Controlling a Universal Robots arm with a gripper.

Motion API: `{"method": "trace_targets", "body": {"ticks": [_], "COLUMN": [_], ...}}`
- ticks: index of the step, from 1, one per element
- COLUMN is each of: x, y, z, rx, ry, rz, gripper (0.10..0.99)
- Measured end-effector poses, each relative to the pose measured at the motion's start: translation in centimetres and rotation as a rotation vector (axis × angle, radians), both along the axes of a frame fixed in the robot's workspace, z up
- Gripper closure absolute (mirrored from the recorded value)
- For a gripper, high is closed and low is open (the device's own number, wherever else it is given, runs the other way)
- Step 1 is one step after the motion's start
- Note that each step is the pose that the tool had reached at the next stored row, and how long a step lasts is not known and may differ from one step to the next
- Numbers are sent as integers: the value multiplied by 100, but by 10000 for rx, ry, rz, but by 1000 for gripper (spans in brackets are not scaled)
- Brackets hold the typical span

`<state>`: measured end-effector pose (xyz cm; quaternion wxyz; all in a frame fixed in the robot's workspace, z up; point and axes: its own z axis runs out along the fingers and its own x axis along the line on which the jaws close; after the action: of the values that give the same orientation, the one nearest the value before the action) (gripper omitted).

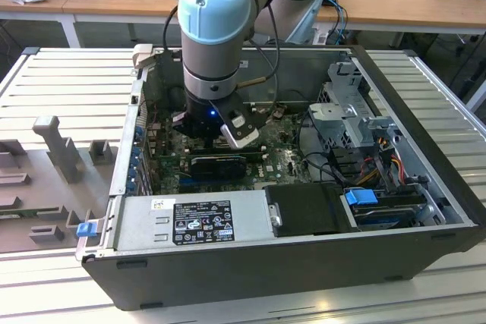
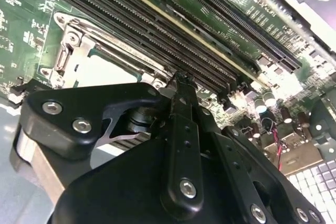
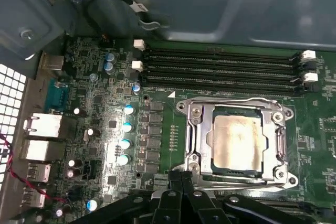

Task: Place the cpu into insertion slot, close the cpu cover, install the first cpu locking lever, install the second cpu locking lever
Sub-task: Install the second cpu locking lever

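Within the insertion slot [image 3: 236, 142], the cpu [image 3: 237, 141] is seated, cpu cover [image 3: 197, 137] closed; end effector [image 3: 181, 174] is held clenched, empty, just beside.

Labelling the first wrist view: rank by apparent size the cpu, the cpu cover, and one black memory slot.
1. cpu cover, widest area.
2. cpu, framed inside the cover.
3. memory slot: longest but thin, so its place against the cpu is unsure.

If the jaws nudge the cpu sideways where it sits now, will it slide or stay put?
Probably stays put: in the first wrist view the cpu lies flat in the insertion slot, with the cpu cover framing it. It looks thin, rigid and light, so it should not bend. Its smooth metal top likely gives little grip.
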<state>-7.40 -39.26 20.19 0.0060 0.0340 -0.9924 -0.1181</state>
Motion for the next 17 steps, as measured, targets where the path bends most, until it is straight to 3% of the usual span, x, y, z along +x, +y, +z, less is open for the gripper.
{"method": "trace_targets", "body": {"ticks": [3,7,13,17], "x": [-10,-14,-15,-15], "y": [1,0,-2,-2], "z": [-51,-55,149,211], "rx": [203,250,253,252], "ry": [-3,-3,1,16], "rz": [-3,-1,-2,-3], "gripper": [980,980,980,980]}}
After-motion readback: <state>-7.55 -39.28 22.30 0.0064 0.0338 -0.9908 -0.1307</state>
